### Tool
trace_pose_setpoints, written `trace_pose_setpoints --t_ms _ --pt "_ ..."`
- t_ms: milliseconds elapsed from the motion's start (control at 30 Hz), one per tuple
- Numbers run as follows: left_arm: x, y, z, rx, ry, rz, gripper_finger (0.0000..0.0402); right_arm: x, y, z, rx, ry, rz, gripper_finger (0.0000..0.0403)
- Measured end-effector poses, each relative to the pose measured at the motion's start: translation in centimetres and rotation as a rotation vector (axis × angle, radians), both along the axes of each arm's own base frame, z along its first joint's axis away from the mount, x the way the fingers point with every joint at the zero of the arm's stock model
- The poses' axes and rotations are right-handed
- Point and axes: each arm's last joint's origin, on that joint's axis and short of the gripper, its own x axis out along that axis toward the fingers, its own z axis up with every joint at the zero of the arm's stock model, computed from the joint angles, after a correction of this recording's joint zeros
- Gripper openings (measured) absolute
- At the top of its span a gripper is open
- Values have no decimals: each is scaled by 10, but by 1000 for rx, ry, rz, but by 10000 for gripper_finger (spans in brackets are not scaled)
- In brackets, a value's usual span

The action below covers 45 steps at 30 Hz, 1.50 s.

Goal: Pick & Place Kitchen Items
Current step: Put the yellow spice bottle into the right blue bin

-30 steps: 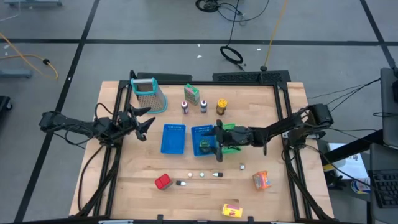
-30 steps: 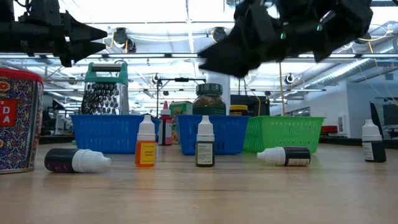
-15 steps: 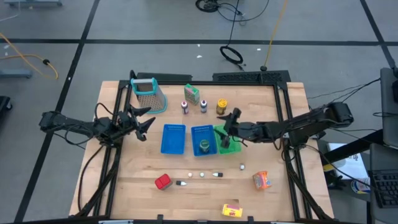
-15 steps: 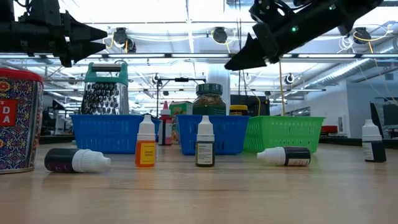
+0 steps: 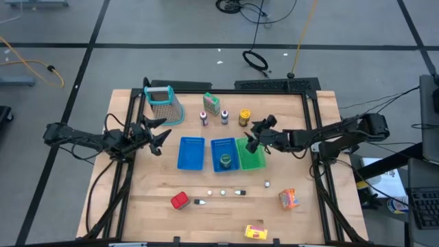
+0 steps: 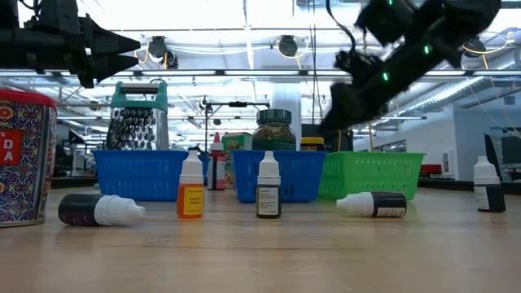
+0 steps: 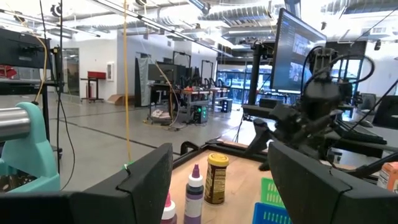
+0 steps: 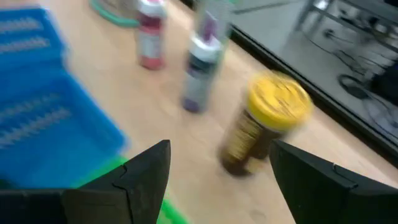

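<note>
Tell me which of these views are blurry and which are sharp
The right wrist view is smeared by motion: the yellow-lidded jar and the small bottles are streaked. In the low view the right arm is blurred overhead, while the dropper bottles on the table are crisp. The high view and left wrist view are sharp, with bright ceiling lights behind in the latter.

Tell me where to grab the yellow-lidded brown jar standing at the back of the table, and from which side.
Grip the yellow-lidded brown jar across its round body just under the lid. It stands upright, so come from above or from the green basket's side, where the open right gripper hovers. The purple-capped bottle stands close on the jar's other side, so avoid approaching from there.
</note>
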Motion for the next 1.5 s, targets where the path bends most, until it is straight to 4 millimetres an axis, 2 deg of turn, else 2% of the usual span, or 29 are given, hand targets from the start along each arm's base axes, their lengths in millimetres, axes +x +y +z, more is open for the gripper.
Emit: trace_pose_setpoints --t_ms 233,433,900,1100,1500 --pt "0 0 0 1 4 0 267 -13 -16 -15 26 -95 -65 267" --pt "0 0 0 3 5 1 267 -17 -26 -18 50 -139 -74 267" --pt "0 0 0 3 5 1 267 -6 -48 -39 78 -169 -65 267" --pt "0 0 0 7 7 2 267 -5 -58 -38 108 -225 -40 267" --pt "0 0 0 12 9 4 267 -5 -60 -35 98 -251 -44 267"
